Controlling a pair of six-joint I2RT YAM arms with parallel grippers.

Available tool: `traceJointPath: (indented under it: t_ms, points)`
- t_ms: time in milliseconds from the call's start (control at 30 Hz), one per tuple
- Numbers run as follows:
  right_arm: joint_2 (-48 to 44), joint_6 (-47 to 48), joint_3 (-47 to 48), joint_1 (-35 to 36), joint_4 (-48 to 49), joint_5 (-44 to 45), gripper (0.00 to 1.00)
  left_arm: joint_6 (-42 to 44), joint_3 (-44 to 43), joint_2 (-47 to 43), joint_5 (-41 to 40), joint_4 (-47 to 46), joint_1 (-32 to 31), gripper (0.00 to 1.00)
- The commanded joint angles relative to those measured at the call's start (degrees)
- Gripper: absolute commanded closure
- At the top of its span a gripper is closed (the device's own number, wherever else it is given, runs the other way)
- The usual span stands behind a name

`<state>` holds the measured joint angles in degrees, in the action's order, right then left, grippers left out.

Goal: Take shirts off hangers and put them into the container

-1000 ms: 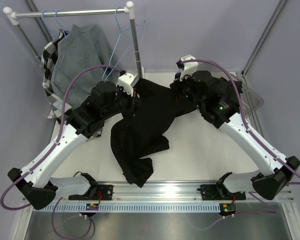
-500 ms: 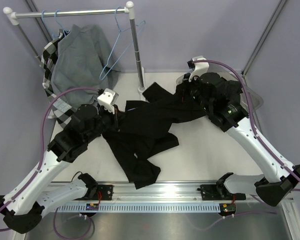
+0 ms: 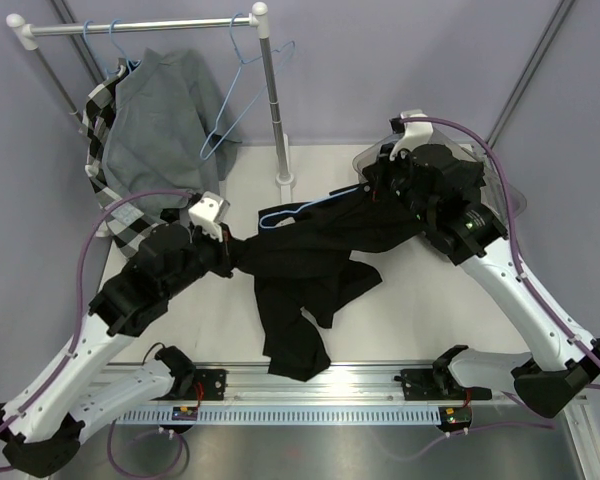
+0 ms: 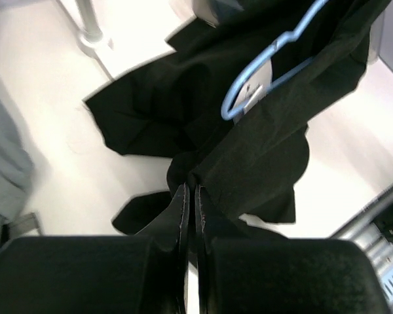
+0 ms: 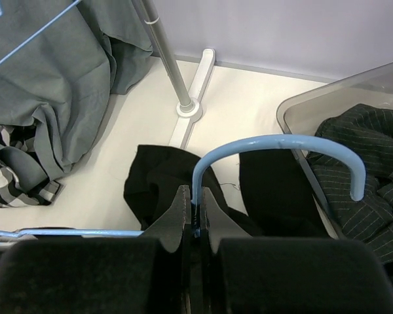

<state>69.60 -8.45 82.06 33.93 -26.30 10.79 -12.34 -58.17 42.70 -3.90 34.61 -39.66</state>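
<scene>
- Since a second ago: left gripper (image 3: 227, 255) drawn off from rack pole (image 3: 272, 110) toward near-left, right gripper (image 3: 373, 190) nudged toward far right, shirt (image 3: 305, 265) pulled taut between them, hanger (image 3: 305, 208) wire now bared along its top edge.
- Left gripper: jaws fully closed, pinching a bunch of black shirt fabric; left wrist view confirms it, fingertips (image 4: 181, 204) buried in the fold.
- Right gripper: jaws closed tight on hanger neck just below the hook, hook curving over toward container (image 5: 295, 108).
- Shirt: strung between both grippers above table (image 3: 410, 300), lower part trailing toward near edge; not in container yet.
- Hanger: partly inside shirt, blue wire showing at the neck opening and along the upper edge.
- Container: far right, behind right arm, holding a dark striped garment (image 5: 360, 163).
- Rack side: grey shirt (image 3: 160, 110) and checked shirt (image 3: 100, 125) hanging, still to be taken off later.
- Step in hand, as judged: stripping shirt off hanger by pulling the two apart.
- Next move calls for more pull on the left side, directed along the hanger arm so the shoulder slips past the wire end, with a firm right clamp throughout.
- After that, probably: carry freed shirt over to container, park hanger aside.
- Possible snag: fabric catching on wire corner if pulled square-on.
</scene>
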Motion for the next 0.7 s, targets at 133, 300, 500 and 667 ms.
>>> traceJointPath:
  t_ms: [133,300,500,667]
  points:
    - [-1.66,-1.92,2.05,-0.97,5.91,-3.49,1.00,-2.60,3.06,1.33,11.63,-3.84,-2.00,0.90]
    - [-1.31,-2.28,1.00,-0.71,6.53,-7.18,1.00,-1.56,1.05,0.81,9.71,-3.67,-2.00,0.32]
    - [-2.54,0.89,-4.89,0.96,9.60,-8.85,1.00,3.54,-5.62,0.19,2.41,3.00,-1.91,0.17]
    - [-2.11,1.77,-9.37,2.80,12.24,-10.52,1.00,5.21,-9.85,0.81,3.55,4.41,-1.83,0.17]
